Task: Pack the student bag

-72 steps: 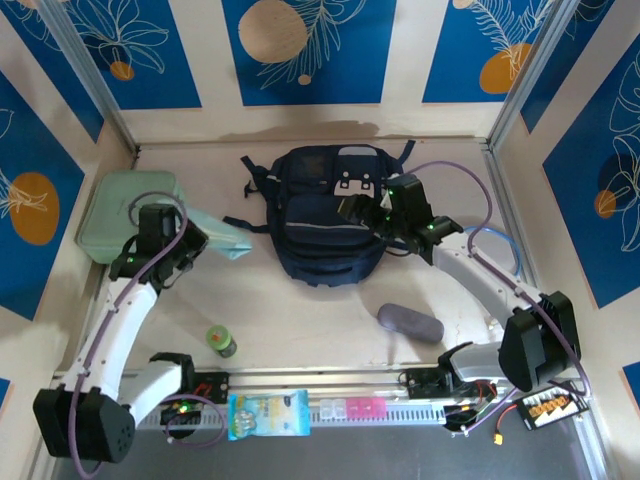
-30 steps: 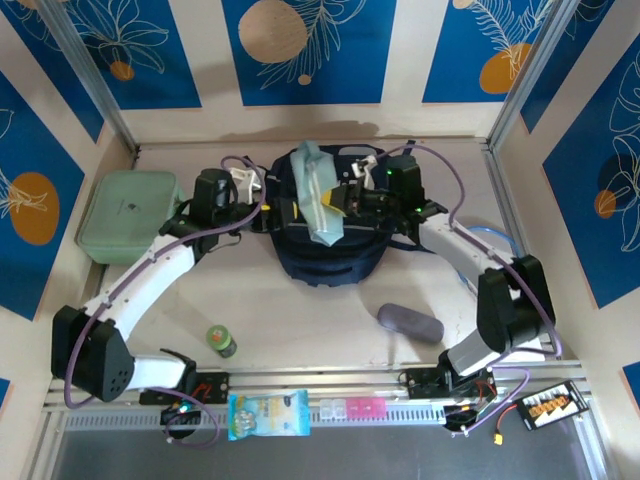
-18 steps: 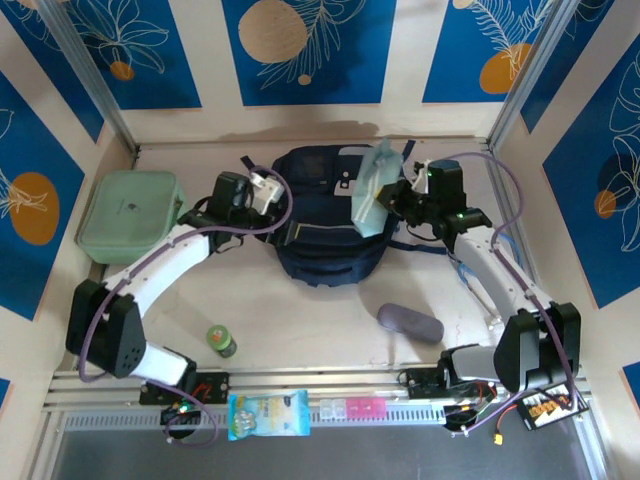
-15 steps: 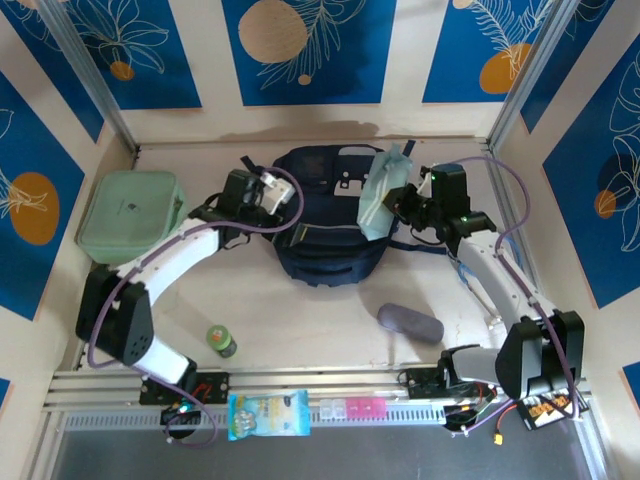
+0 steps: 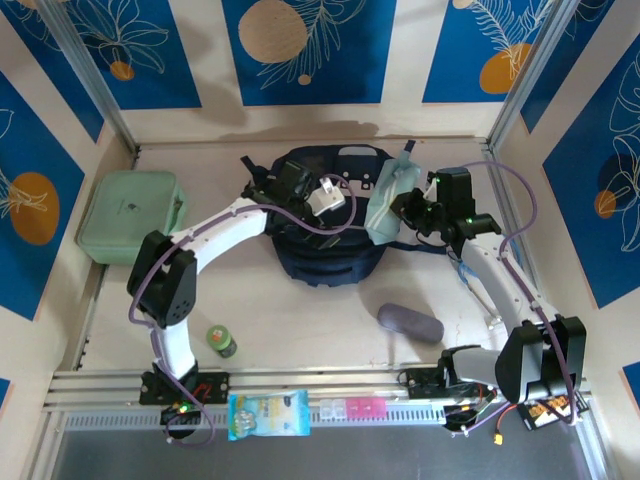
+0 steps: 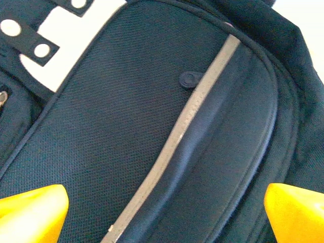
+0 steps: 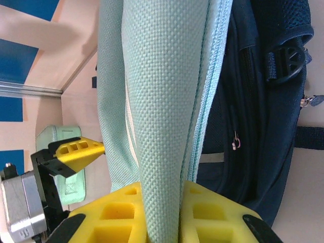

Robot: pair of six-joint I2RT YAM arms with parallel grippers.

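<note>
While the student bag [image 5: 330,255] lies flat on the table [image 5: 300,310] in the upper centre of the top view, both arms reach to it from the two sides. It is dark navy, with a grey zip line across its front pocket, and its straps spread out toward the back wall.

The left gripper [image 5: 318,195] hangs over the upper part of the bag. In the left wrist view its [image 6: 164,212] two yellow fingertips stand wide apart in the lower corners, with nothing between them and the navy fabric [image 6: 152,116] below.

The right gripper [image 5: 398,207] is at the upper right edge of the bag. Its jaws are pressed together on a pale green fabric pouch [image 5: 385,195], which is held at a slant in the air. In the right wrist view the yellow fingers [image 7: 116,215] clamp the lower end of this pouch [image 7: 162,101], and the bag [image 7: 258,101] is just behind it on the right side of the frame.

At the left of the top view, well apart from the bag, lies a mint green case [image 5: 130,215]. Below the bag are a small green bottle [image 5: 221,340] at lower left and a grey oval pouch [image 5: 409,322] at lower right.
</note>
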